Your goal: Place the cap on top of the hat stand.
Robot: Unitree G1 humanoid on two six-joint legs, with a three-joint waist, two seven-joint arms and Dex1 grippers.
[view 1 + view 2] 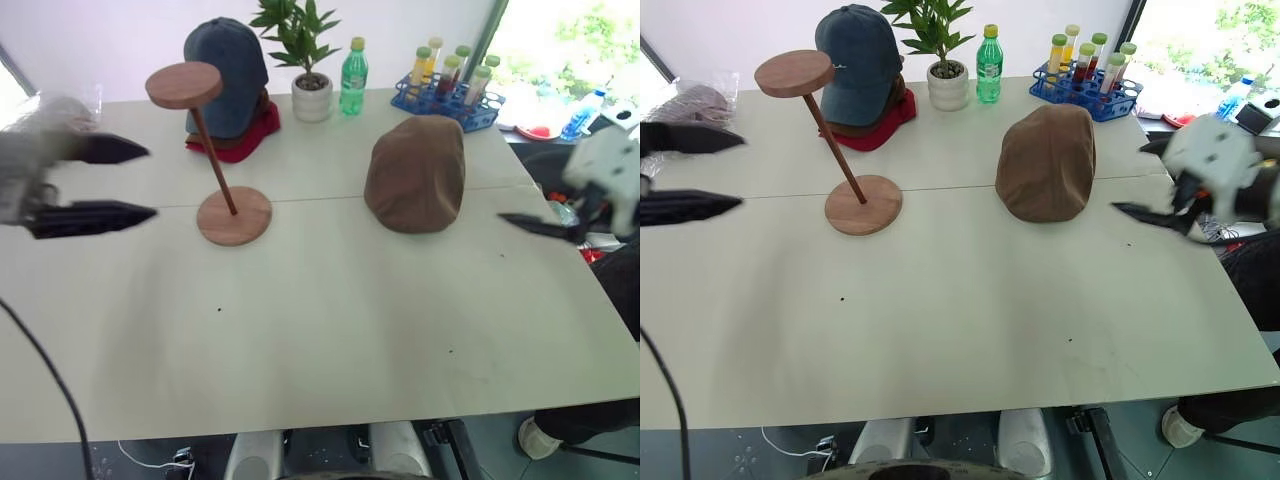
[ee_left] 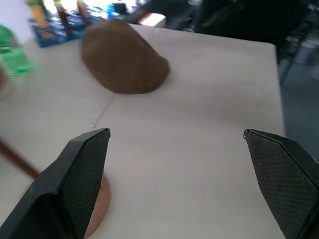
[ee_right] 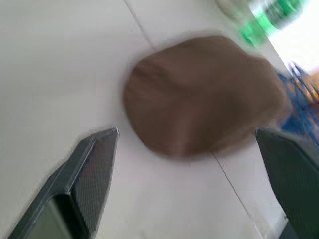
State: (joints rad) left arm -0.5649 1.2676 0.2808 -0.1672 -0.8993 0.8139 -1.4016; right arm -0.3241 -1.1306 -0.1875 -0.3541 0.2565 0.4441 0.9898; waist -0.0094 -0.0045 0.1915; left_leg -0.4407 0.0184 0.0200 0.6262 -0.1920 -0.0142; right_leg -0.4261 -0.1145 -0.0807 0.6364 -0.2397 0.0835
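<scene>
On the table [image 1: 300, 330], the cap [image 1: 416, 172] lies free beside the stand [image 1: 215, 150]; both grippers, left [image 1: 140, 182] and right [image 1: 1135, 180], hover wide open, probably for grasping.

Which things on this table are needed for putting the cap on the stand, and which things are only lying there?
Needed:
- brown cap
- hat stand
- left gripper and right gripper, both open

Only lying there:
- blue cap on red cloth
- potted plant
- green bottle
- tube rack
</scene>
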